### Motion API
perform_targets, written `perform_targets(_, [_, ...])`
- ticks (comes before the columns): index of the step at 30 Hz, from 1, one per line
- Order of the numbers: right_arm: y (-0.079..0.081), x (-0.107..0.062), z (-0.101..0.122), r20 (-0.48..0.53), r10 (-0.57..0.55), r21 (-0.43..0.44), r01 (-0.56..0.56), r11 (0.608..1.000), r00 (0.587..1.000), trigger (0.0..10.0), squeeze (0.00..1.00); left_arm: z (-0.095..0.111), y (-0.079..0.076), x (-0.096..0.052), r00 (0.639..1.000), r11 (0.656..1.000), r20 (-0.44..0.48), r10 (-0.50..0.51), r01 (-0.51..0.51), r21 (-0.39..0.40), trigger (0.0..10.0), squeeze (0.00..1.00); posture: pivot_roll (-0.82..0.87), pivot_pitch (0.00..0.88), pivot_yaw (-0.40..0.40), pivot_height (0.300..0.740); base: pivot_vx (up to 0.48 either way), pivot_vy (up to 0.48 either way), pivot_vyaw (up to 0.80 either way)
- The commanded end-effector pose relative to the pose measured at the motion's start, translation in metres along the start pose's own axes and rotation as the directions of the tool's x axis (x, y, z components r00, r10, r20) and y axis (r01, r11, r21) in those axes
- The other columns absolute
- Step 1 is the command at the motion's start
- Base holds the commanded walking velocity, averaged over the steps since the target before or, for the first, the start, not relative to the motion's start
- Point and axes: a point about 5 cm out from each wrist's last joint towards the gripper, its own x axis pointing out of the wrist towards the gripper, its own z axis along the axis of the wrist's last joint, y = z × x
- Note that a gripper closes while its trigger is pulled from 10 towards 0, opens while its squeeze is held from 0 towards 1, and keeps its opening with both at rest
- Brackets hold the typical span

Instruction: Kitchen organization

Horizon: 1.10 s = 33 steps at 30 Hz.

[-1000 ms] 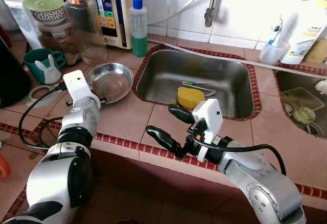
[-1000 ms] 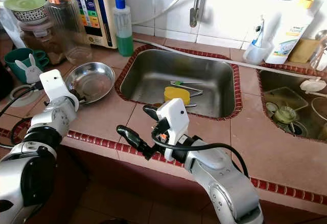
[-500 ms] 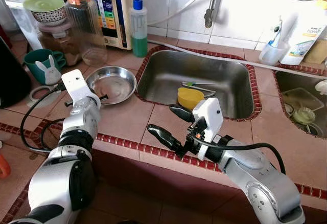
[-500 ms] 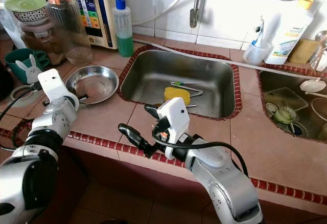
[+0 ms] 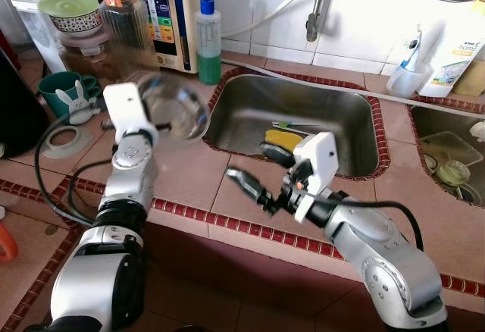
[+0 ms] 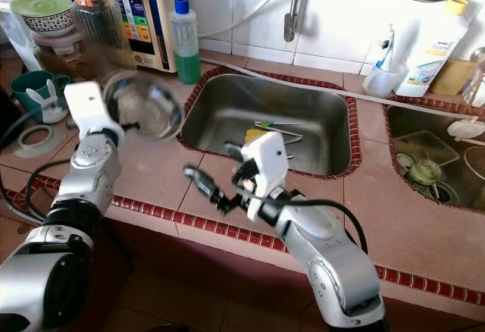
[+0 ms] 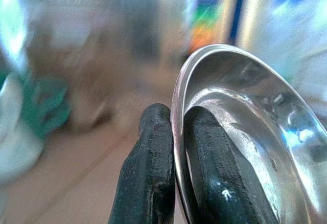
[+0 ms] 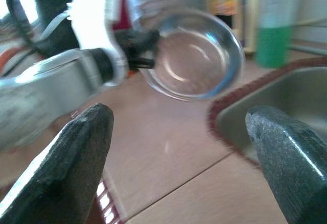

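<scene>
The left gripper [image 7: 176, 183] is pinching a blurred, empty steel bowl's [image 5: 176, 106] rim above the counter [image 5: 189, 176], while the right gripper [image 5: 267, 171] is gaping wide beside a sink [image 5: 250, 112] holding a yellow sponge [image 5: 282, 138].

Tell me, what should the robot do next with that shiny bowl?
Probably carry it over to the sink and lower it in. The left gripper pinches the steel bowl's rim, holding it tilted above the counter, while the right gripper waits open beside the sink.

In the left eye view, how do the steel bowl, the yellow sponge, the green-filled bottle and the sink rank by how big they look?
Largest to smallest:
1. sink
2. steel bowl, held up by the left gripper, so nearer the camera and blurred
3. bottle
4. sponge, partly hidden by the right gripper
</scene>
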Motion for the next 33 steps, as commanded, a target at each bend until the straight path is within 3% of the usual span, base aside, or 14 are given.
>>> perform_targets(1, [-0.011, 0.000, 0.007, 0.045, -0.067, 0.043, 0.065, 0.997, 0.997, 10.0, 0.00, 0.007, -0.009, -0.001, 0.997, 0.999, 0.059, -0.044, 0.045, -0.007, 0.0, 0.00, 0.06, 0.026, 0.010, 0.740, 0.000, 0.000, 0.00])
perform_targets(3, [-0.013, 0.001, 0.008, 0.053, -0.073, 0.046, 0.070, 0.996, 0.996, 10.0, 0.00, 0.008, -0.012, -0.002, 0.996, 0.998, 0.072, -0.058, 0.060, -0.018, 0.0, 0.00, 0.06, 0.026, 0.010, 0.740, 0.000, 0.000, 0.00])
perform_targets(8, [-0.023, 0.006, 0.018, 0.136, -0.151, 0.145, 0.132, 0.981, 0.979, 10.0, 0.00, 0.023, -0.031, -0.007, 0.972, 0.973, 0.167, -0.166, 0.189, -0.132, 0.0, 0.00, 0.06, 0.028, 0.007, 0.740, 0.000, 0.000, 0.00])
perform_targets(12, [-0.040, 0.012, 0.026, 0.193, -0.268, 0.225, 0.223, 0.948, 0.944, 10.0, 0.00, 0.034, -0.046, -0.011, 0.945, 0.935, 0.225, -0.236, 0.284, -0.212, 0.0, 0.00, 0.07, 0.027, 0.005, 0.740, 0.000, 0.000, 0.00])
perform_targets(17, [-0.047, 0.014, 0.027, 0.195, -0.299, 0.213, 0.257, 0.943, 0.934, 10.0, 0.00, 0.043, -0.056, -0.015, 0.922, 0.898, 0.267, -0.281, 0.351, -0.264, 0.0, 0.00, 0.07, 0.028, 0.003, 0.740, 0.000, 0.000, 0.00])
perform_targets(25, [-0.061, 0.022, 0.033, 0.214, -0.364, 0.192, 0.326, 0.926, 0.907, 10.0, 0.00, 0.049, -0.079, -0.029, 0.845, 0.795, 0.313, -0.434, 0.522, -0.308, 0.0, 0.00, 0.07, 0.025, 0.001, 0.740, 0.000, 0.000, 0.00])
perform_targets(30, [-0.066, 0.024, 0.034, 0.220, -0.391, 0.181, 0.356, 0.917, 0.894, 9.9, 0.00, 0.048, -0.085, -0.037, 0.824, 0.772, 0.317, -0.470, 0.558, -0.306, 0.0, 0.00, 0.07, 0.023, 0.002, 0.740, 0.000, 0.000, 0.00])
perform_targets(31, [-0.068, 0.024, 0.035, 0.223, -0.400, 0.179, 0.366, 0.913, 0.889, 0.0, 0.00, 0.048, -0.085, -0.038, 0.822, 0.769, 0.318, -0.473, 0.561, -0.307, 0.0, 0.00, 0.07, 0.022, 0.002, 0.740, 0.000, 0.000, 0.00])
perform_targets(33, [-0.071, 0.022, 0.035, 0.227, -0.422, 0.188, 0.385, 0.903, 0.878, 0.0, 0.00, 0.049, -0.086, -0.039, 0.818, 0.763, 0.319, -0.479, 0.568, -0.309, 0.0, 0.00, 0.07, 0.023, 0.003, 0.740, 0.000, 0.000, 0.00])
